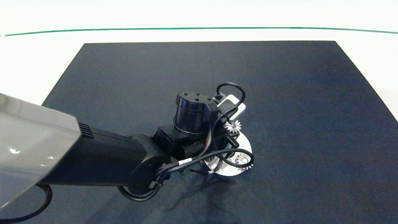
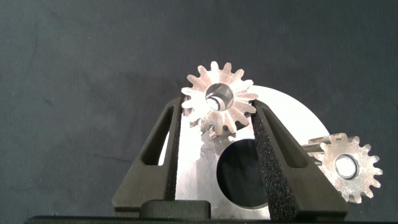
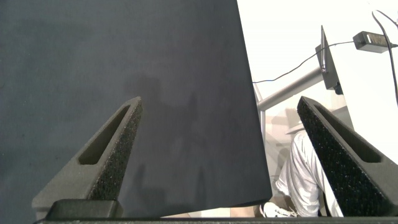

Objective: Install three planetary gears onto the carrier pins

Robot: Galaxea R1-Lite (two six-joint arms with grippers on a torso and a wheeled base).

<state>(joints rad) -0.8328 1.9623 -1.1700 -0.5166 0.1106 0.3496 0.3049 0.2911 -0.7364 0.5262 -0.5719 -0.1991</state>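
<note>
1. The left gripper (image 2: 217, 124) hangs over the white disc (image 2: 292, 121), just right of centre in the head view. Its fingers (image 2: 177, 134) close on a gear (image 2: 217, 99) by its toothed rim, I judge so that the bore stays free for a pin.
2. In the left wrist view this gear sits at upper centre, between the fingertips, and a pin (image 2: 216, 99) shows in its hole. Whether it is fully down, I cannot tell.
3. A second gear (image 2: 346, 167) sits on its pin at the disc's edge, lower right, beside the gripper.
4. A third gear is not visible with certainty.
5. The right gripper (image 3: 217, 143) is spread wide over the mat's (image 3: 124, 74) edge, holding nothing, away from the work.
</note>
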